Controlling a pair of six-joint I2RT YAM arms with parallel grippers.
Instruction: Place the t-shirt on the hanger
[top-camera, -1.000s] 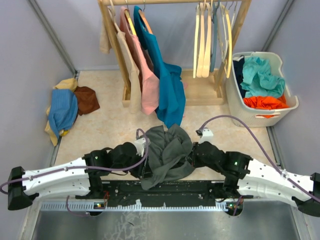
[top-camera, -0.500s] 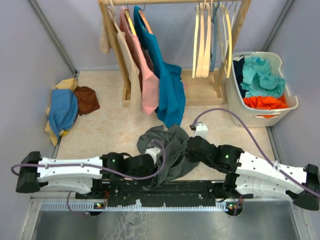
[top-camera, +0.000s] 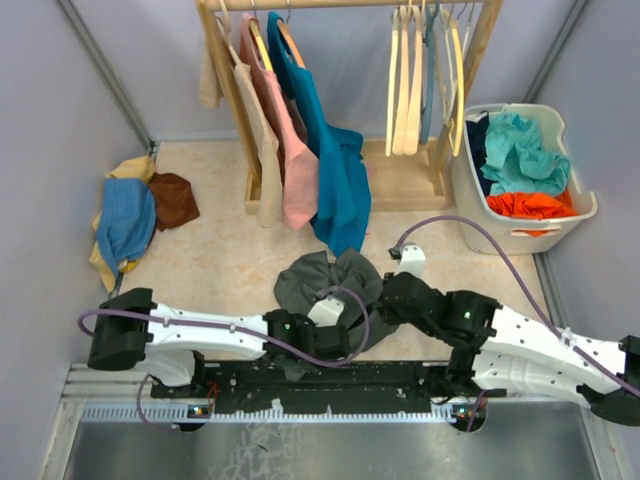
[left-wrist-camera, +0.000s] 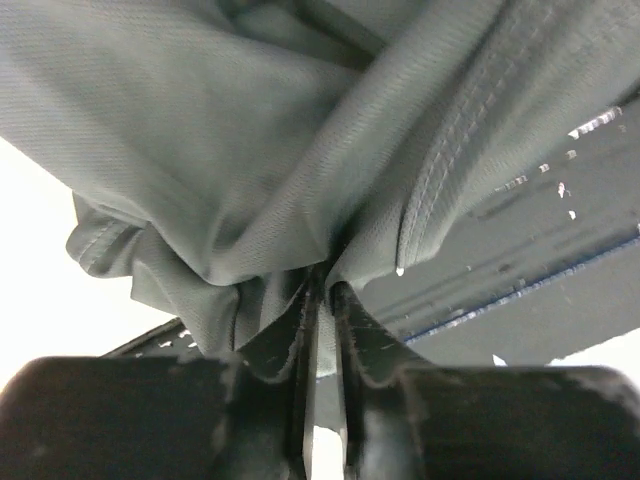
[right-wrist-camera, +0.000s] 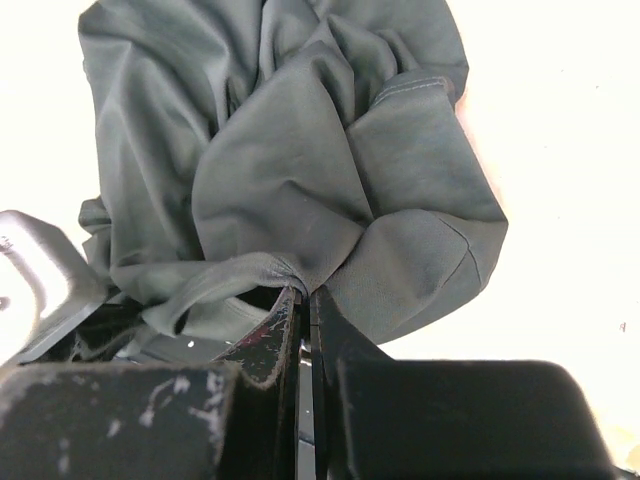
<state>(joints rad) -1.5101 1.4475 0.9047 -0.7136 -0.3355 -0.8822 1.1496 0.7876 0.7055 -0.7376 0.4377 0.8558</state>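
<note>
The dark grey t-shirt (top-camera: 318, 281) lies bunched in a heap on the floor between my two arms. My left gripper (top-camera: 345, 328) is at its near left edge, shut on a fold of the fabric (left-wrist-camera: 300, 200). My right gripper (top-camera: 383, 303) is at the heap's right side, shut on a hemmed edge of the same shirt (right-wrist-camera: 300, 160). Pale wooden hangers (top-camera: 403, 90) with metal hooks hang empty at the right end of the rack, far from both grippers. The shirt's neck label is not visible.
A wooden clothes rack (top-camera: 240, 120) stands at the back with a pink garment (top-camera: 297, 170) and a teal shirt (top-camera: 340, 180). A white basket (top-camera: 470, 190) of clothes stands right. A clothes pile (top-camera: 130, 220) lies left. A black base rail (top-camera: 400, 380) runs along the near edge.
My left gripper has moved down and turned, staying at the shirt's near edge. The shirt has gathered into a tighter heap. The right gripper has shifted slightly.
</note>
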